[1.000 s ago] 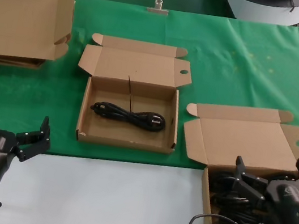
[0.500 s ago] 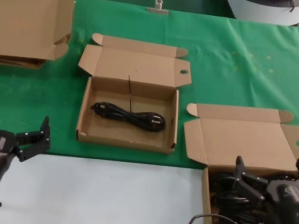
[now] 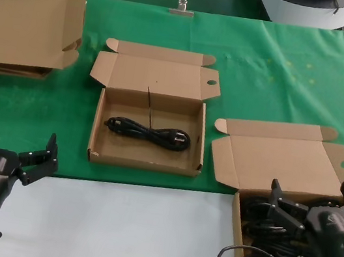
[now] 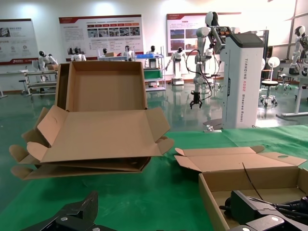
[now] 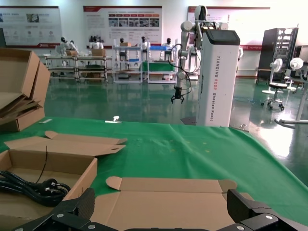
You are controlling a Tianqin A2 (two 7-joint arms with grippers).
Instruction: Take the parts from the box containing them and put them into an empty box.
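My right pincer [image 3: 314,206] hangs with its fingers spread wide and nothing between them, directly over the full mailer box [image 3: 235,244] at the near right of the desk [image 3: 122,226]. I read that as a ready stance: released, wide enough to drop over a bundle. Under it the black power cords [image 3: 266,233] lie heaped in the tray, so tangled that I cannot tell single bundles apart or say which way each runs.

My left pincer [image 3: 7,147] waits far to the left of that box, over the white near strip of the desk, also released and empty. It looks parked, out of the right arm's way.

Just left of and behind the full box, on the green cloth [image 3: 279,80], sits the receiving mailer box [image 3: 148,139], lid folded back away from me so the tray is open from above. It is no longer quite empty: one coiled cord [image 3: 148,132] lies on its floor. That cord's long axis runs side to side, parallel to the box's front wall, spanning most of the tray's width; the chunkier end, which I take for the plug, points toward the full box. In my judgement the next bundle should be laid the same way.

Well left of the receiving box, at the far corner, large open cartons [image 3: 26,12] are stacked, no part of this job.
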